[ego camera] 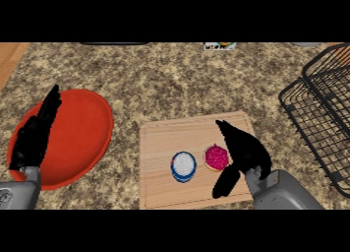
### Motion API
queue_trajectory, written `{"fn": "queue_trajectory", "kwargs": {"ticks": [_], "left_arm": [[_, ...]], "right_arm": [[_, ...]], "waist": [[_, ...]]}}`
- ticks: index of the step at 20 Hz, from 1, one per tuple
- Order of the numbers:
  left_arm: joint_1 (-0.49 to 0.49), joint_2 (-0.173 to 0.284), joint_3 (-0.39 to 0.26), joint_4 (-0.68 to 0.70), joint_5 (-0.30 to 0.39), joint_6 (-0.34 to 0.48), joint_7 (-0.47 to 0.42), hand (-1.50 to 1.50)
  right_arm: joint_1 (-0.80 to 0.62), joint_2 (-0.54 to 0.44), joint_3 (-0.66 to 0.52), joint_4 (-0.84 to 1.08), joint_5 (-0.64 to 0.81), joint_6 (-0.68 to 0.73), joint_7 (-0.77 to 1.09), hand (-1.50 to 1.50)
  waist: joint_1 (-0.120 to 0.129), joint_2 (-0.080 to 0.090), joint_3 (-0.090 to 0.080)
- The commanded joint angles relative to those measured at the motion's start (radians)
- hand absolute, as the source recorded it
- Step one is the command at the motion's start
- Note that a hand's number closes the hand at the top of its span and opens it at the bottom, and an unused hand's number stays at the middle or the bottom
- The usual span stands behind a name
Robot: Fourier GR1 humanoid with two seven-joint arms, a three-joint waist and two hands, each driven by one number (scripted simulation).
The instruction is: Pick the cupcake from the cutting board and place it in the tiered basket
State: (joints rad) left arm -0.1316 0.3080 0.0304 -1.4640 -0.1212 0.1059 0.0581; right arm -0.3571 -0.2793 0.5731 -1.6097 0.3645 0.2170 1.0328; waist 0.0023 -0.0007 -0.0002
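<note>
The pink cupcake (216, 157) is seen on the cutting board (163, 142), partly covered at its 3 o'clock side by the open right hand (245, 151). Bare counter (170, 83) is left toward the tiered basket (324, 118), cut off at 2 o'clock. The left hand (36, 130) is held open over a red plate (80, 133).

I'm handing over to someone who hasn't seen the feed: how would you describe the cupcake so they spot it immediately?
Find the wooden cutting board in the middle of the speckled counter, between the red plate and the black tiered basket. Two small round items sit side by side on it. The cupcake is the pink-topped one, right beside the right hand; its neighbour is white and blue.
</note>
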Motion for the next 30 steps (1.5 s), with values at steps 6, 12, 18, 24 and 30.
{"fn": "queue_trajectory", "kwargs": {"ticks": [6,12,18,24,30], "left_arm": [[-0.004,-0.052,0.004,0.05,-0.046,0.01,-0.057,0.0],[-0.019,-0.003,0.071,-0.003,0.002,-0.071,0.017,0.0],[-0.01,-0.062,0.009,-0.087,-0.075,-0.025,0.086,0.0],[-0.017,-0.09,0.017,0.041,-0.097,0.004,-0.049,0.0],[-0.019,-0.089,0.02,-0.057,-0.104,-0.016,0.076,0.0]], "right_arm": [[-0.026,0.064,-0.08,0.038,0.023,0.133,0.061,-1.5],[0.013,0.141,-0.073,0.157,0.102,0.109,-0.043,-1.5],[0.011,0.193,-0.115,0.199,0.09,0.178,-0.05,1.5],[-0.053,0.181,-0.014,0.325,0.209,0.175,-0.246,1.5],[0.015,0.224,-0.149,0.22,0.145,0.211,-0.178,1.5]], "waist": [[-0.003,0.001,0.0],[0.0,0.0,0.0],[0.0,-0.001,0.0],[0.002,0.002,0.0],[-0.001,-0.001,0.0]]}}
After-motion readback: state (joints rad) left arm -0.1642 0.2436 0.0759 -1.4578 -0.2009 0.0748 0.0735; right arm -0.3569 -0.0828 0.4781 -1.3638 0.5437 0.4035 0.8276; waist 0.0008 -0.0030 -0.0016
